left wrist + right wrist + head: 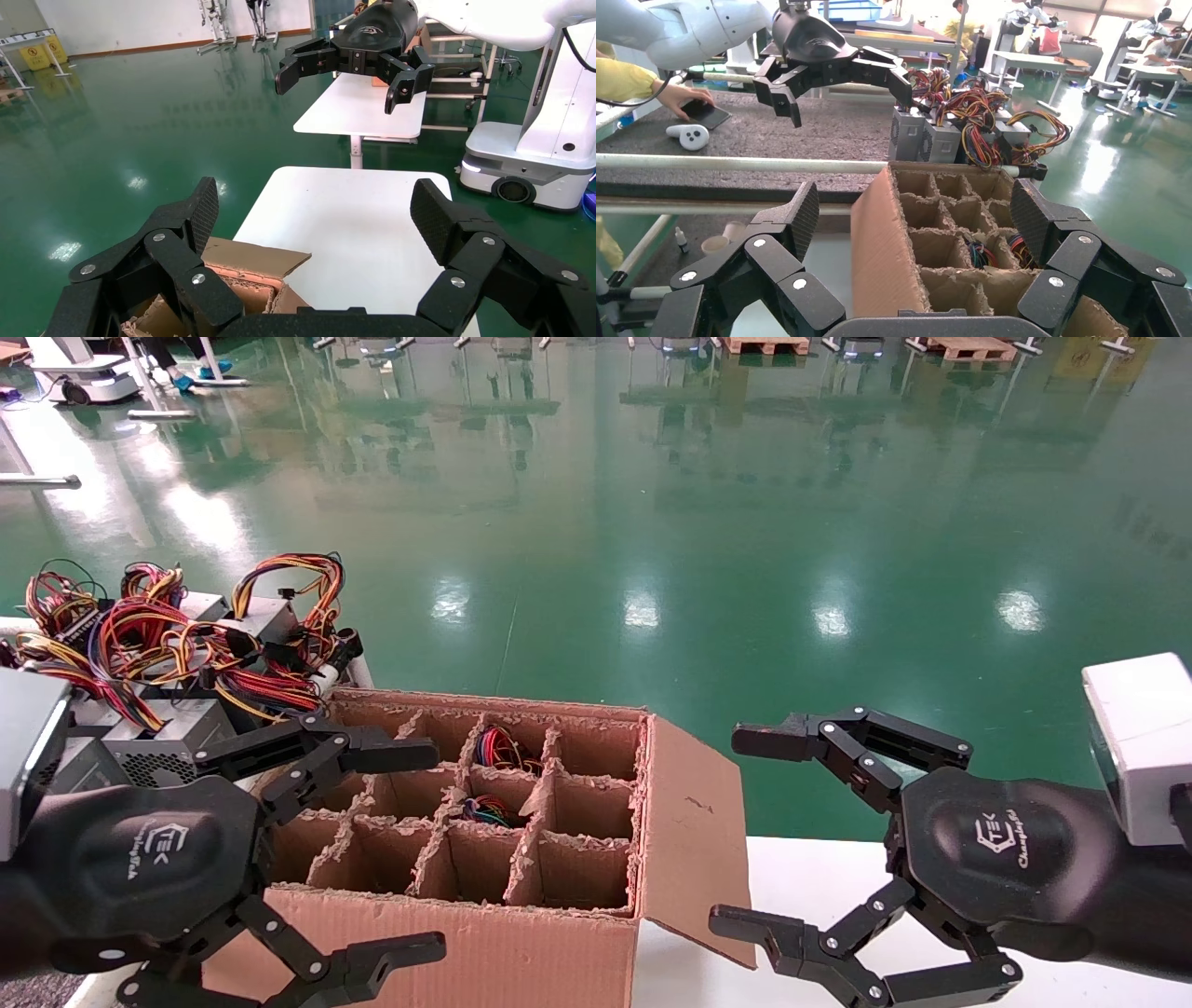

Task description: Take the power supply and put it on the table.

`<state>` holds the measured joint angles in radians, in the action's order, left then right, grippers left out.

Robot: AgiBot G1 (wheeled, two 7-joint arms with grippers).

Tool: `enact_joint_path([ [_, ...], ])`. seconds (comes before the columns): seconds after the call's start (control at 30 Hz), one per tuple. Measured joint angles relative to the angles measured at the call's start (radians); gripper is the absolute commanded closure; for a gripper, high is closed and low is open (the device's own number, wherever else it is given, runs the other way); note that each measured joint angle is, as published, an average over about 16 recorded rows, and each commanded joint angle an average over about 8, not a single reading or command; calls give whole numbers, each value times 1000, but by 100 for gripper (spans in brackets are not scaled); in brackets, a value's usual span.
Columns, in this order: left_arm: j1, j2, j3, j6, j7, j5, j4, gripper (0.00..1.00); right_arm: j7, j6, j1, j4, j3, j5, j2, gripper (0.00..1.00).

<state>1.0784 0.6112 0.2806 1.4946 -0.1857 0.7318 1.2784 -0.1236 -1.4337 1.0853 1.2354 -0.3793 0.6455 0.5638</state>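
Several grey power supplies [177, 738] with red, yellow and black wire bundles stand piled on the dark speckled table [807, 133] behind the brown divided carton [521, 952]. Two of the carton's cells hold coloured wires [503, 747]; the boxes beneath them are hidden. My left gripper [435, 850] hovers open over the carton's left side, holding nothing. Open and empty too, my right gripper [729, 831] hangs to the right of the carton's flap above the white tabletop. The right wrist view looks across the carton [926, 239] toward the pile [926, 137].
The carton rests on a smooth white tabletop [838, 877]. A white rail [736, 163] edges the dark table. On it lie a white controller [689, 135] and a person's hand [687, 95] on a phone. Green floor lies beyond.
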Motion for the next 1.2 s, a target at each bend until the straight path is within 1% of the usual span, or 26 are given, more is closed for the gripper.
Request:
enact_joint_path([
  [1.2,0,0,0,0,0,0,0,0,0,0,0,0,0,0,0,0],
])
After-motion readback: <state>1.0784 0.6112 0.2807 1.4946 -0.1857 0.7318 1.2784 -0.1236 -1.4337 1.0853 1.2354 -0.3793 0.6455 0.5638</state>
